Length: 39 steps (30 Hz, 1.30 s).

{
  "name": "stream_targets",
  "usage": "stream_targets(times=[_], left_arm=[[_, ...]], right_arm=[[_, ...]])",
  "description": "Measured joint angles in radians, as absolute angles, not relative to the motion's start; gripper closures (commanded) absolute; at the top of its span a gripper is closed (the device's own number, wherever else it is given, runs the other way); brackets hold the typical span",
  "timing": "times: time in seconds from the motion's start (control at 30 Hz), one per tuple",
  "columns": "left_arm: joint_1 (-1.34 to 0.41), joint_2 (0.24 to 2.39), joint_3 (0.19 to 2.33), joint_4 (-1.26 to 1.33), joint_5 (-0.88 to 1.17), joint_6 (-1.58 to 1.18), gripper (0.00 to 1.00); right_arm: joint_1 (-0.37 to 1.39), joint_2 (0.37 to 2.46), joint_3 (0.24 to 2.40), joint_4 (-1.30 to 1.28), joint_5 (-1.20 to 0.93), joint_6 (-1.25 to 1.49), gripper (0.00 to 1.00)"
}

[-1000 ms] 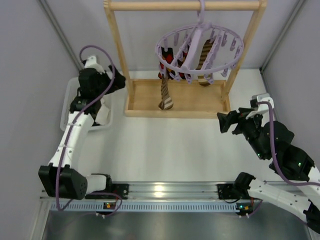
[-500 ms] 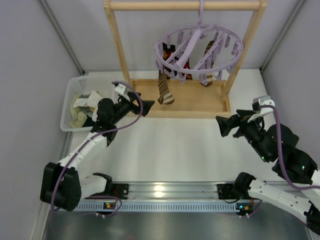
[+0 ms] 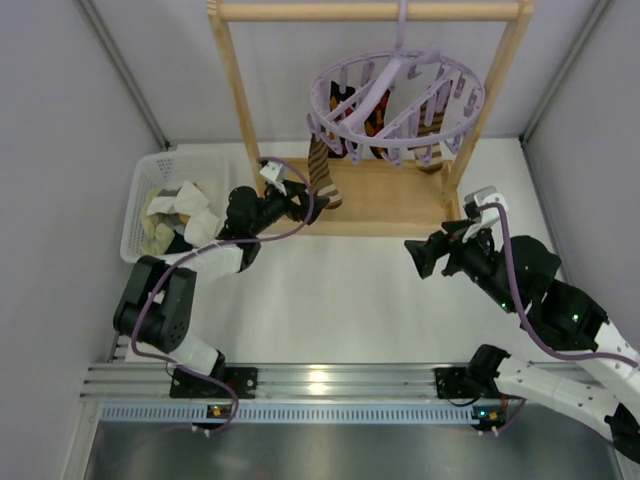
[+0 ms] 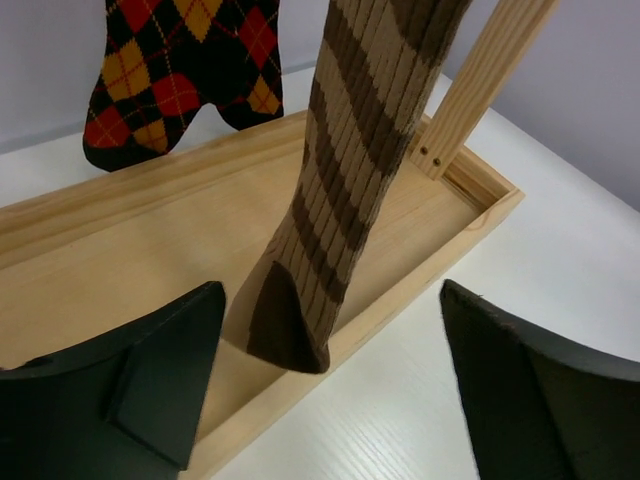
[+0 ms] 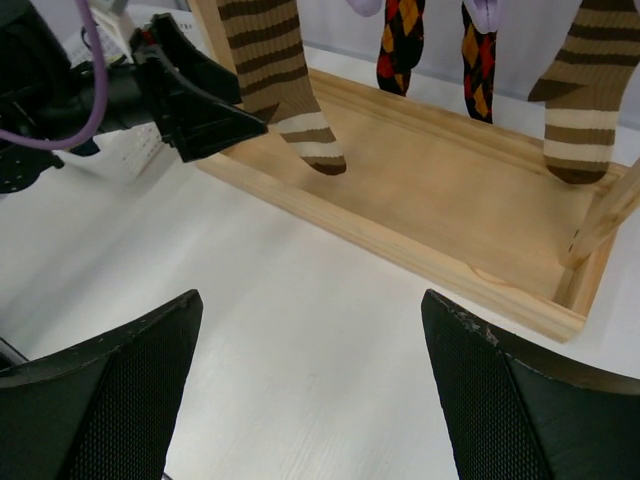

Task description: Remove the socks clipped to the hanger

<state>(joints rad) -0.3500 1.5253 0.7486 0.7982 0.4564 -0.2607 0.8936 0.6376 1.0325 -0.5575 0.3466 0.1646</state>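
The lavender hanger (image 3: 398, 95) hangs by its hook from the wooden rack's top bar. Clipped to it are a brown striped sock (image 3: 322, 175) (image 4: 350, 180) (image 5: 275, 70), black argyle socks (image 3: 350, 118) (image 4: 180, 70) (image 5: 400, 40) and a second striped sock (image 5: 580, 110). My left gripper (image 3: 300, 200) (image 4: 330, 290) is open at the rack's front edge. Its fingers stand on either side of the striped sock's dark heel without touching it. To the right, my right gripper (image 3: 418, 258) (image 5: 310, 295) is open over bare table, pointing at the rack, with nothing between its fingers.
The light wooden rack (image 3: 230, 110) has a shallow base tray (image 3: 400, 215) with a raised front lip under the socks. A white basket (image 3: 140, 190) holding cloth pieces (image 3: 180, 200) sits at the left. Grey walls close in both sides.
My left arm has swung from over the basket rightward and down to the striped sock's heel. My right gripper has moved left toward the rack. The hanger has turned slightly.
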Motion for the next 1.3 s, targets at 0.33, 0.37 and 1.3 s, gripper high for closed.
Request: stream_targets(times=[0.33, 0.37, 1.3], left_arm=[[-0.402, 1.652, 0.847, 0.818, 0.361, -0.241, 1.0], [-0.408, 1.651, 0.847, 0.818, 0.34, -0.235, 1.0], [-1.126, 1.455, 0.882, 0.55, -0.628, 0.0, 1.0]], right_arm=[[0.894, 0.669, 1.021, -0.517, 0.293, 0.164, 0.14], [0.894, 0.669, 1.021, -0.515, 0.292, 0.164, 0.14], [0.894, 0.635, 1.214, -0.477, 0.373, 0.212, 0.17]])
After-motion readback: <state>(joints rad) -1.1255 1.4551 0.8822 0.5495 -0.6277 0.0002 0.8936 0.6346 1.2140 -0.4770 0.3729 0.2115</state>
